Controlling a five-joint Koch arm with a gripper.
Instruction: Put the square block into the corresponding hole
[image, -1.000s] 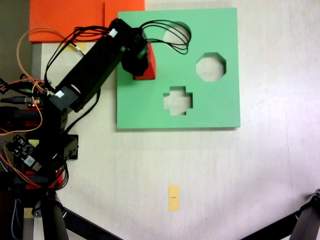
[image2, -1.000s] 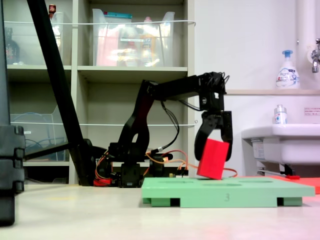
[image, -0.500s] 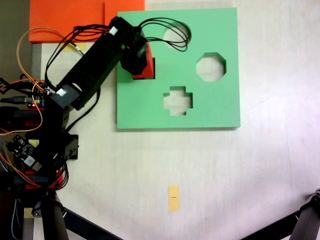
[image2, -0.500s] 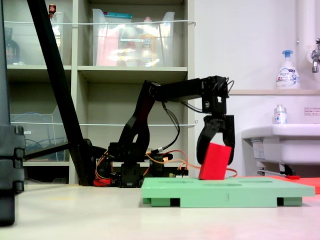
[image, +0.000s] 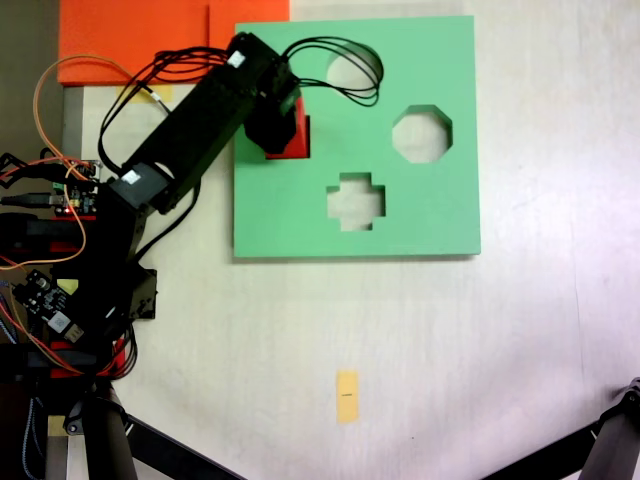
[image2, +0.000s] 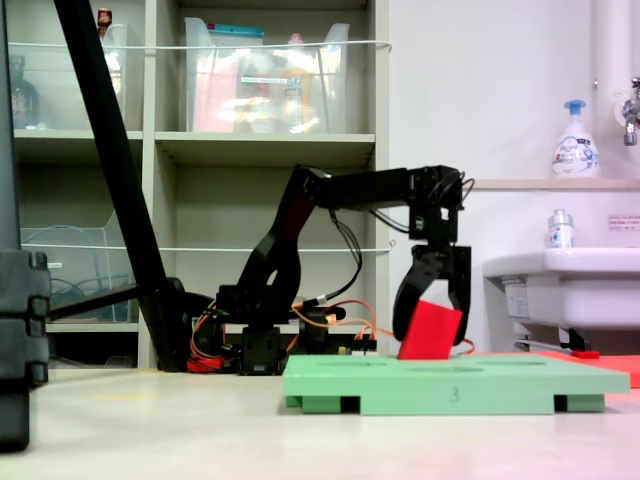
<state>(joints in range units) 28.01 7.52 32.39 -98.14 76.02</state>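
Note:
The red square block sits at the green foam board's upper left, where the gripper and block cover the square hole. In the side view the block leans to one side. Its lower edge is just below the top face of the board. My gripper hangs straight down from the outstretched arm, jaws on either side of the block, shut on it. From above, the gripper hides most of the block.
The board also has a round cutout, an octagonal one and a cross-shaped one. Orange foam sheets lie at the top left. The arm's base, boards and wires crowd the left edge. A yellow tape strip marks the table.
The gripper has lowered with the block: it hung tilted above the board, and now its bottom edge has sunk below the board's top face into the square cutout.

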